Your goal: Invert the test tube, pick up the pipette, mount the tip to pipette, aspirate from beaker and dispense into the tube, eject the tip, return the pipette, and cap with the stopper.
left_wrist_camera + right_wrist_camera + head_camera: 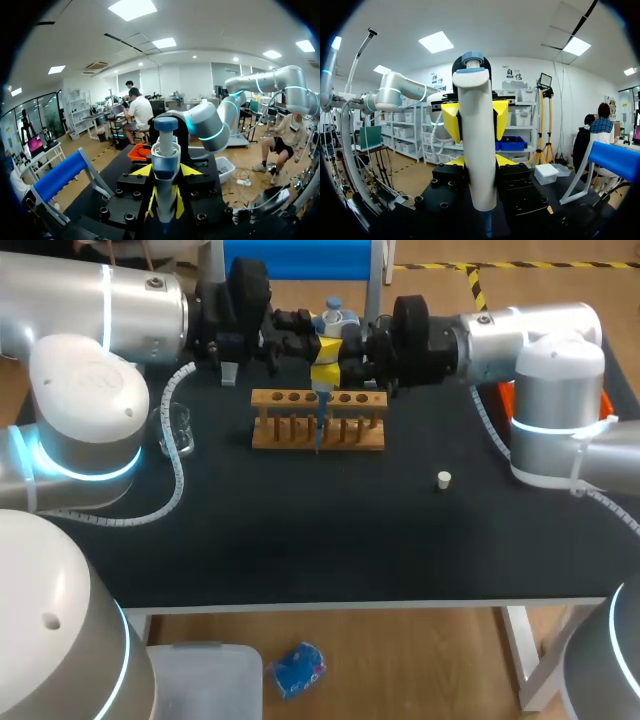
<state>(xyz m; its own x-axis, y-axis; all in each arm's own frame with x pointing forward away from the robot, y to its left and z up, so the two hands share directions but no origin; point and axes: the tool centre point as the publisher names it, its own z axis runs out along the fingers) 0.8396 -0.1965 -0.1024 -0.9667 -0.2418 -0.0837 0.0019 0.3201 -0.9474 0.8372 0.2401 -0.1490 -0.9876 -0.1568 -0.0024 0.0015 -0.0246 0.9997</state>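
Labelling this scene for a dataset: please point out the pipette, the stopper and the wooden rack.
pipette [475, 140]: right wrist view, on its white body.
stopper [444, 479]: head view, on its top.
wooden rack [257, 398]: head view, left end of its top bar.

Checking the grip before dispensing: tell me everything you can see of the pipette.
The pipette has a white, plastic-looking body, a blue plunger button on top and a thin bluish tip at its lower end. It stands roughly upright over the wooden tube rack, with the tip reaching down at the rack's middle. The left gripper and the right gripper both clamp its body from opposite sides. Whether the tip holds liquid cannot be told.
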